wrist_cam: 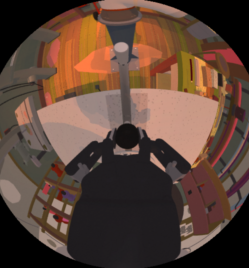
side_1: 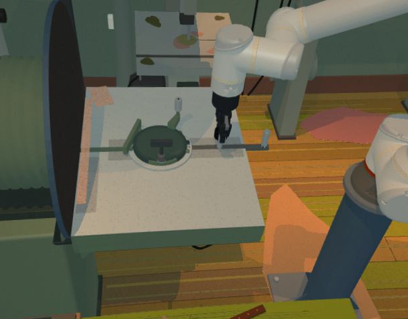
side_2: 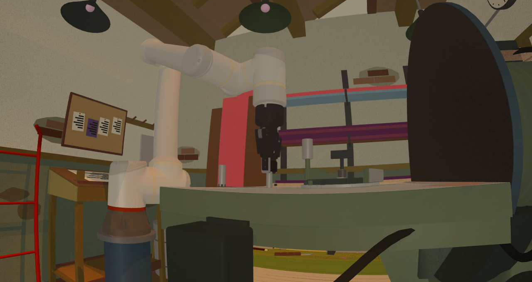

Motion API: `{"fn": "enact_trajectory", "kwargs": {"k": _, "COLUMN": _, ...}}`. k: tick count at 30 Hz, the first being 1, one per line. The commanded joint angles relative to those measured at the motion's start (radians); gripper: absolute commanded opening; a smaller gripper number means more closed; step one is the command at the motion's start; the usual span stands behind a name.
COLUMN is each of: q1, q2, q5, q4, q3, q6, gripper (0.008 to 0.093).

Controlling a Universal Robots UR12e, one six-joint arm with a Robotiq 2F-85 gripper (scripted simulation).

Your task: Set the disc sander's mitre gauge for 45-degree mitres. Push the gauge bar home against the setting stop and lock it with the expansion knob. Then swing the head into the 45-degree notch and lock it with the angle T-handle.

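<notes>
On the sander's pale table the mitre gauge bar (side_1: 228, 147) lies in its slot, running from the round green head (side_1: 160, 146) out past the table's right edge to a grey post (side_1: 265, 138) at its end. A small black expansion knob (wrist_cam: 127, 136) stands on the bar just right of the head, and my gripper (wrist_cam: 127, 136) comes straight down over it, closed around the knob. The black angle T-handle (side_1: 161, 144) stands upright on the head. A green fence (side_1: 132, 136) crosses the head's left side, and an arm with a grey grip (side_1: 178, 104) rises behind it.
The big dark sanding disc (side_1: 61, 120) stands upright along the table's left edge. My own arm (side_1: 379, 192) stands on a blue pedestal to the front right. A drill press table (side_1: 173, 44) sits behind, with wooden floor to the right.
</notes>
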Motion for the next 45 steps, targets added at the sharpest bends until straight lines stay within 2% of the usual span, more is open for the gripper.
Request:
{"fn": "enact_trajectory", "kwargs": {"k": 1, "q1": 0.000, "q2": 0.000, "q5": -0.001, "q4": -0.001, "q3": -0.001, "q6": 0.000, "gripper": 0.0405}}
{"fn": "enact_trajectory", "kwargs": {"k": 17, "q1": 0.000, "q2": 0.000, "q5": -0.001, "q4": -0.001, "q3": -0.001, "q6": 0.000, "gripper": 0.0085}}
{"fn": "enact_trajectory", "kwargs": {"k": 45, "q1": 0.000, "q2": 0.000, "q5": -0.001, "q4": -0.001, "q3": -0.001, "q6": 0.030, "gripper": 0.0080}}
